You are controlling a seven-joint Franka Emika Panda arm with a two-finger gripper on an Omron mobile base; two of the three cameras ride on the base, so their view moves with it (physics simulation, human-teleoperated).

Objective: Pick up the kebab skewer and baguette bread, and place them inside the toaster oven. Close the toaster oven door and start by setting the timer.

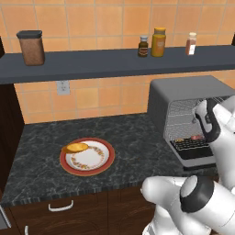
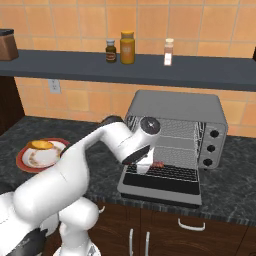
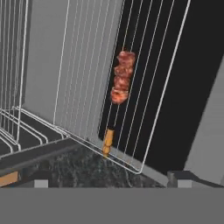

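left base view: i see the baguette bread (image 1: pixel 75 147), golden, lying crosswise on the plate (image 1: pixel 101 161) rim, with open surface (image 1: pixel 133 137) around it. right base view: the toaster oven (image 2: pixel 176 116) door (image 2: pixel 161 186) lies flat open. hand view: my hand (image 3: pixel 110 180) fingers stand apart, holding nothing; the kebab skewer (image 3: pixel 119 94) lies lengthwise on the rack (image 3: pixel 144 127) wires.

I see flat, even rendered light, soft shadow under the shelf (image 1: pixel 114 64), slightly coarse, softly pixelated pictures.
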